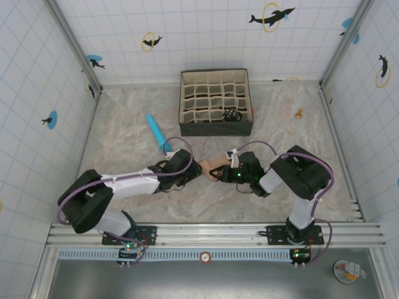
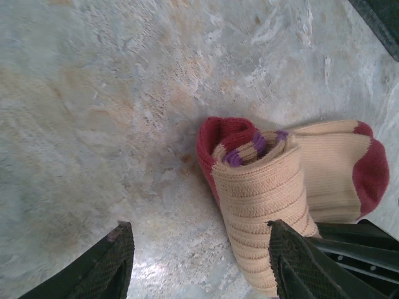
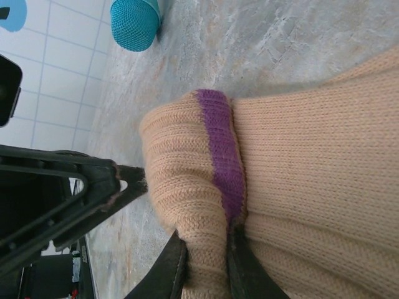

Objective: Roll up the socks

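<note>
On the marbled table (image 1: 124, 149), right pincer (image 3: 206, 235) pinches the peach sock (image 2: 262, 193); left pincer (image 2: 201, 229) gapes.

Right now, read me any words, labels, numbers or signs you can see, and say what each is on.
No text can be read.
On the walls: only dolphin pictures, no words.
On the sock: no label shows.
The round disc at the near edge: too small to read.
</note>
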Controlling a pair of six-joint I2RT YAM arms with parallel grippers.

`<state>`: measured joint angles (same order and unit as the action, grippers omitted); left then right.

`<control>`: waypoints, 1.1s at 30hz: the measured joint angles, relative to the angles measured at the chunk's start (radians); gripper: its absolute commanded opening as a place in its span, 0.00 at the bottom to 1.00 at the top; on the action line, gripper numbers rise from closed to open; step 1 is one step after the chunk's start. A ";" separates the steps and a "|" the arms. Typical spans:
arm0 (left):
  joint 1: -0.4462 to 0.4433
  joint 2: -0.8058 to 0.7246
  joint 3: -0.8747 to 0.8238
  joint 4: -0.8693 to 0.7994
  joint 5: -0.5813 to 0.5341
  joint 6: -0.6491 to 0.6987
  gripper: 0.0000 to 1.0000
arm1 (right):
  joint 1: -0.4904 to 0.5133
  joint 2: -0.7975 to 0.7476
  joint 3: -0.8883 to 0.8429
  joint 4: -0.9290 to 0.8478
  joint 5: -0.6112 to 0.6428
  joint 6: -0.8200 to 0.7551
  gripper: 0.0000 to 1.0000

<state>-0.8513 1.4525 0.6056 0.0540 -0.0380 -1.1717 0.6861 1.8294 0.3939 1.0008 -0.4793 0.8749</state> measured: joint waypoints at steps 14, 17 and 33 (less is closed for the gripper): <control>-0.014 0.213 0.092 0.167 0.002 0.009 0.36 | -0.014 0.000 -0.001 -0.008 0.004 0.034 0.00; -0.014 0.237 0.104 0.189 0.003 -0.004 0.08 | -0.019 0.000 -0.002 -0.006 0.003 0.031 0.00; -0.005 0.159 0.121 0.019 -0.048 -0.003 0.00 | 0.080 -0.326 0.061 -0.507 0.130 -0.341 0.57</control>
<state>-0.8566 1.6115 0.7269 0.0727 -0.0856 -1.1751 0.7666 1.5032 0.4553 0.4938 -0.3492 0.5343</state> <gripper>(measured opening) 0.121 0.554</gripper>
